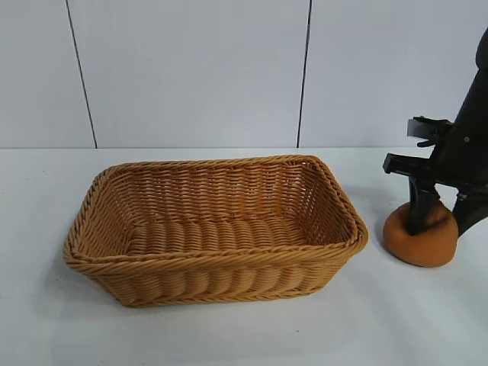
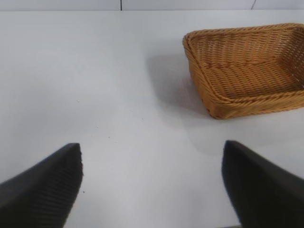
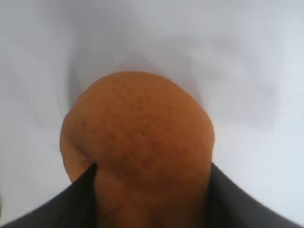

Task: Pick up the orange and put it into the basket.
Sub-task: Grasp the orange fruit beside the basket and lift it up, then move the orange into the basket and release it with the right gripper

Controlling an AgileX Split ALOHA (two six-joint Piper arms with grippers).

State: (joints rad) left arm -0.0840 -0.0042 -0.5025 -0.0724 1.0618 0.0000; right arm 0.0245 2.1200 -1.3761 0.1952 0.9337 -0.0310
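Note:
The orange (image 1: 427,245) rests on the white table just right of the basket (image 1: 221,282). It is a dull brownish-orange lump. My right gripper (image 1: 441,221) comes down on it from above, with its black fingers shut on its two sides. In the right wrist view the orange (image 3: 142,128) fills the space between the fingers of that gripper (image 3: 152,167), and one finger dents its skin. The basket is tan wicker and holds nothing. My left gripper (image 2: 152,147) is open and empty above bare table. It shows only in the left wrist view, with the basket (image 2: 213,102) some way beyond it.
The white table (image 1: 412,320) runs back to a pale panelled wall (image 1: 191,69). The basket's near right corner (image 1: 358,240) stands a short gap from the orange.

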